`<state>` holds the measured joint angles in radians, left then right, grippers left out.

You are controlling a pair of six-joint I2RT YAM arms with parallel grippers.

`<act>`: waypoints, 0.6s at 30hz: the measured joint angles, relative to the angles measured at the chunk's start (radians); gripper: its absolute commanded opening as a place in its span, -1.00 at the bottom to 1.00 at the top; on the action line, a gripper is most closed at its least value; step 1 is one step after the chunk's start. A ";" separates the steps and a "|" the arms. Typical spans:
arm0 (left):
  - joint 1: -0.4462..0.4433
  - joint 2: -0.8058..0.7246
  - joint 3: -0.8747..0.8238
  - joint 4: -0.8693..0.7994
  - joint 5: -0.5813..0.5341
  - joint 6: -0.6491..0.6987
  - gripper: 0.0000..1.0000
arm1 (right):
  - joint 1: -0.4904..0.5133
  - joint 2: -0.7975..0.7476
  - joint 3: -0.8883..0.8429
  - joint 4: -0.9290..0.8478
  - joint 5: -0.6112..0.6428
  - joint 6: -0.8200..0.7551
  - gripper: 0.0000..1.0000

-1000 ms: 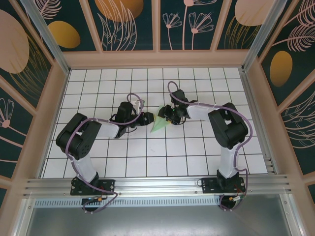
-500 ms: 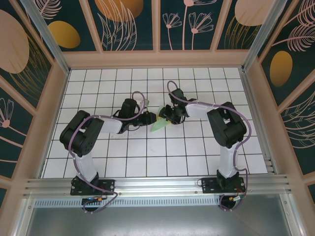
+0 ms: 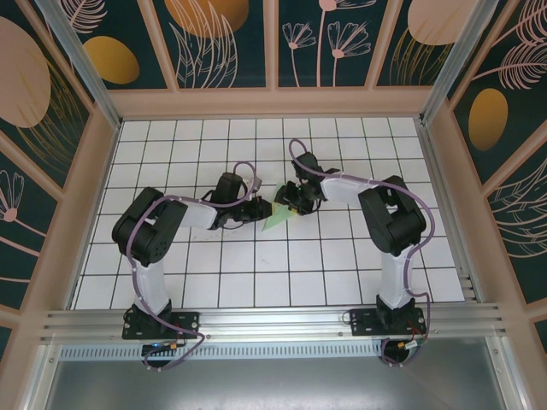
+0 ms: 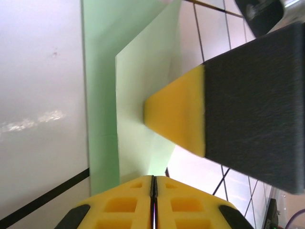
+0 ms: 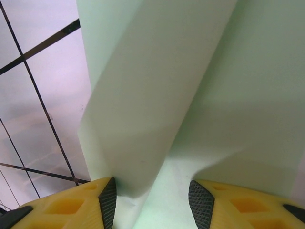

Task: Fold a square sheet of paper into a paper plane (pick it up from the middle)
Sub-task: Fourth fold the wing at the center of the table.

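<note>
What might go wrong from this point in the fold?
1. The paper bulges as a rounded, uncreased flap between the right gripper's open jaws; closing now might set a crooked crease.
2. The shut left gripper sits close to the right gripper's fingertip at the paper; they may bump.
3. Neither gripper visibly clamps the paper, so it may slip.

Creased mint-green paper [image 5: 200,86] stands between the parted yellow right fingers [image 5: 62,207], over a white gridded table [image 5: 43,95].
</note>
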<state>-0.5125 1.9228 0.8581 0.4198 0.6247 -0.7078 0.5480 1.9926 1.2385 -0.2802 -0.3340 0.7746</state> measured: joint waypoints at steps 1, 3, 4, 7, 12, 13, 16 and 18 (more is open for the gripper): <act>0.000 0.002 0.001 -0.006 -0.003 0.000 -0.78 | 0.000 0.002 0.005 -0.006 -0.002 -0.002 0.03; 0.000 0.005 0.004 -0.014 -0.005 0.002 -0.79 | -0.001 0.005 0.013 -0.016 -0.004 -0.006 0.03; 0.000 0.005 0.005 -0.018 -0.005 0.004 -0.79 | -0.001 0.006 0.013 -0.017 -0.005 -0.008 0.03; 0.000 0.006 0.009 -0.035 -0.012 0.009 -0.79 | -0.003 0.004 0.013 -0.016 -0.011 -0.010 0.04; 0.000 0.006 0.020 -0.060 -0.031 0.019 -0.78 | -0.011 -0.009 -0.016 0.020 -0.035 -0.010 0.04; 0.000 0.006 0.023 -0.061 -0.033 0.020 -0.78 | -0.013 -0.010 -0.019 0.026 -0.039 -0.010 0.05; 0.000 0.006 0.027 -0.066 -0.039 0.023 -0.75 | -0.015 -0.011 -0.022 0.029 -0.042 -0.009 0.04; 0.000 0.006 0.032 -0.071 -0.042 0.024 -0.75 | -0.016 -0.008 -0.018 0.025 -0.042 -0.007 0.01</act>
<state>-0.5125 1.9293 0.8898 0.3485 0.5827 -0.6842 0.5323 1.9842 1.2209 -0.2554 -0.3759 0.7677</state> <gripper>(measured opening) 0.122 0.514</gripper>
